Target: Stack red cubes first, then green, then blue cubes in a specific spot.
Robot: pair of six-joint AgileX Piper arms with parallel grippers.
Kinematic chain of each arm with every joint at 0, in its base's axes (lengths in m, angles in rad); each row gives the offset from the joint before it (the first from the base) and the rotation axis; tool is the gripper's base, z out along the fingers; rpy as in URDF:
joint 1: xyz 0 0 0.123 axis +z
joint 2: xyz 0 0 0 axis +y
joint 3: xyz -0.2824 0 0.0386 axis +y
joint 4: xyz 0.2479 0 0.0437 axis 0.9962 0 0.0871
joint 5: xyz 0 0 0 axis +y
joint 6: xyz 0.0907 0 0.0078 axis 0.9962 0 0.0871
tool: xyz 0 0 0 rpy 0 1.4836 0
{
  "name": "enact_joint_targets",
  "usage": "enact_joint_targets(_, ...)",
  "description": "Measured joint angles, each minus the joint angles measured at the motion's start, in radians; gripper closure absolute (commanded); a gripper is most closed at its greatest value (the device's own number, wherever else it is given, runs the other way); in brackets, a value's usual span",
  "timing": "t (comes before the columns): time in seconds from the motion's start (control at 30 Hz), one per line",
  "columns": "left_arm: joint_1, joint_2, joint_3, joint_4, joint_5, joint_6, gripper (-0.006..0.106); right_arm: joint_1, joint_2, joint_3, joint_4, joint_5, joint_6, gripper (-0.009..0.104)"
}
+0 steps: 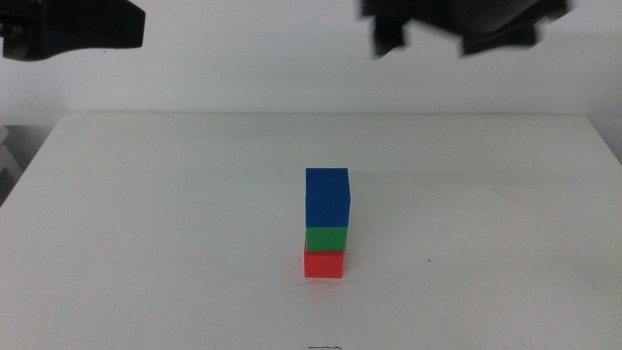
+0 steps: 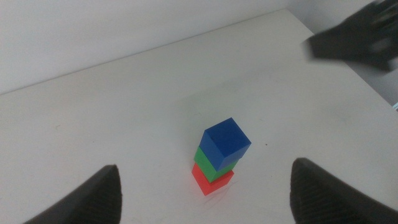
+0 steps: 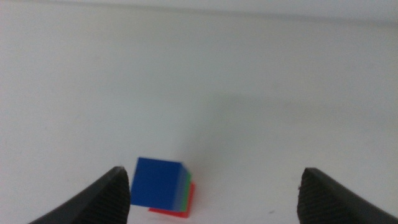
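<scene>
red cube at the bottom, green cube on it, blue cube on top, mid white surface. left end effector and right end effector raised well above, both spread wide, holding nothing.

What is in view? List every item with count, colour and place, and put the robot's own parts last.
small solid red cube: one, bright red, bottom of the stack, resting on the table near its middle.
small solid green cube: one, bright green, on the red cube.
small solid blue cube: one, deep blue, top of the stack, on the green cube.
plain white matte table: one, white, carries the stack.
left end effector: one, dark, raised above the table at the left, jaws wide apart, holding nothing.
right end effector: one, dark, raised above the table at the right, jaws wide apart, holding nothing.
</scene>
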Motion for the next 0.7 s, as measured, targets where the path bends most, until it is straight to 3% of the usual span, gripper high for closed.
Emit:
enact_joint_targets(0.2, 0.000, 0.000, 0.000, 0.000, 0.000, 0.000, 0.009, -0.091, -0.151, 0.000, 0.004, 0.016, -0.191, 0.010)
enact_joint_targets(0.47, 0.000, 0.000, 0.000, 0.000, 0.000, 0.000, 0.009, -0.237, -0.419, 0.086, 0.033, 0.019, -0.323, 0.014)
enact_joint_targets(0.53, 0.000, 0.000, 0.000, 0.000, 0.000, 0.000, 0.009, -0.307, -0.492, 0.159, 0.064, 0.019, -0.365, 0.015)
enact_joint_targets(0.7, 0.000, 0.000, 0.000, 0.000, 0.000, 0.000, 0.009, -0.500, -0.657, 0.385, 0.223, -0.089, -0.456, 0.018)
